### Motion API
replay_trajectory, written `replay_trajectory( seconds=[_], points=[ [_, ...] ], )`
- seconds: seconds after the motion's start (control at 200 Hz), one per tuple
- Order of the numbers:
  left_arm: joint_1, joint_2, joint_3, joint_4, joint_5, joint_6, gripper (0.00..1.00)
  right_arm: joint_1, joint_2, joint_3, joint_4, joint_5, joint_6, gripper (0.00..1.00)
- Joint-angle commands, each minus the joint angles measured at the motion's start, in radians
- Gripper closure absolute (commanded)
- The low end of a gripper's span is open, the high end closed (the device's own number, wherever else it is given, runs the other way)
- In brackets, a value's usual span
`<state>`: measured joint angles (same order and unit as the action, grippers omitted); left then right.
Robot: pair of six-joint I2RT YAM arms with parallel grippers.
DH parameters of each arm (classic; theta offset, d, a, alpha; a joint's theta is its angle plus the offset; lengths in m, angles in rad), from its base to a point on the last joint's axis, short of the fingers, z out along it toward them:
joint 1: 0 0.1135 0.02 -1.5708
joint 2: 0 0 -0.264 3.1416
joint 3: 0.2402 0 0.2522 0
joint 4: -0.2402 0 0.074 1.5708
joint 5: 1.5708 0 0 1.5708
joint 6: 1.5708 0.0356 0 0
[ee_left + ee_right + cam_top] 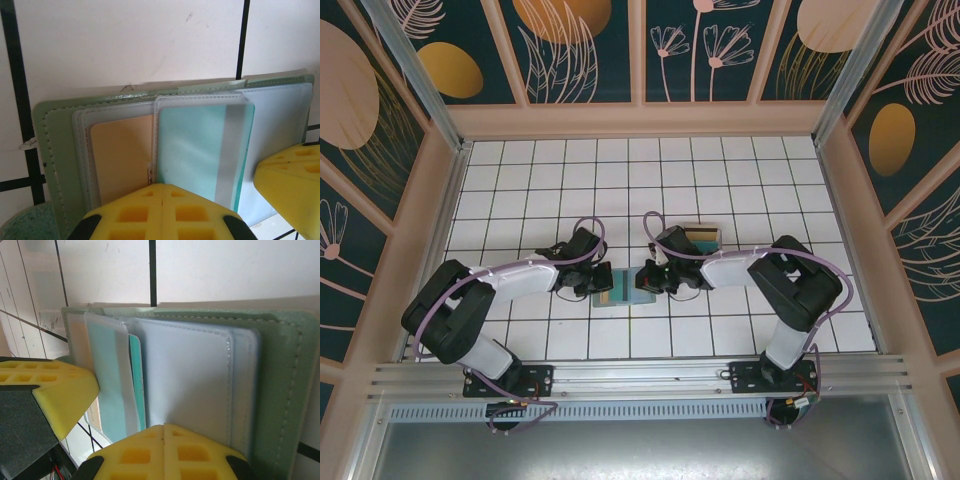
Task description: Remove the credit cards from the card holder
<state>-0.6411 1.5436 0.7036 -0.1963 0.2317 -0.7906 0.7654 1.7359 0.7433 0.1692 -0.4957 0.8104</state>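
Table (520, 180): left gripper (162, 195), right gripper (164, 434) closed, touching holder (50, 135).

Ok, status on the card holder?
Shut: left claw, right claw, both at card holder edge. Holder open; teal card, yellow-gold card not out yet. No obstruction seen.

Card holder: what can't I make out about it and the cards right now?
- Left wrist: near edges of teal card and yellow-gold card hidden behind the shut left hand; whether it pinches anything is unclear.
- Right wrist: shut right hand covers the card holder near edge; pale pocket contents unreadable.
- Top external: holder partly covered by both hands; cards too small to count.
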Motion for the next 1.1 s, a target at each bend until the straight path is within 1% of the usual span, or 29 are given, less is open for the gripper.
replay_trajectory(
  seconds=[0.0, 0.42, 0.691, 0.831, 1.096],
  points=[
    [0.009, 0.041, -0.038, -0.121, -0.099, -0.005, 1.0, -0.002, -0.027, -0.01, -0.037, 0.014, -0.018, 0.98],
    [0.008, -0.067, 0.04, -0.119, -0.056, -0.023, 1.0, 0.026, -0.019, 0.047, -0.029, 0.016, -0.013, 0.9],
    [0.009, -0.029, 0.021, -0.109, -0.06, -0.015, 1.0, 0.036, 0.0, 0.066, -0.021, 0.011, -0.012, 0.86],
    [0.008, -0.029, 0.006, -0.109, -0.072, -0.007, 1.0, 0.036, 0.009, 0.067, -0.015, 0.009, -0.009, 0.81],
    [0.009, -0.019, -0.029, -0.081, -0.048, -0.019, 1.0, 0.035, 0.036, 0.065, 0.013, -0.015, -0.002, 0.81]
  ],
)
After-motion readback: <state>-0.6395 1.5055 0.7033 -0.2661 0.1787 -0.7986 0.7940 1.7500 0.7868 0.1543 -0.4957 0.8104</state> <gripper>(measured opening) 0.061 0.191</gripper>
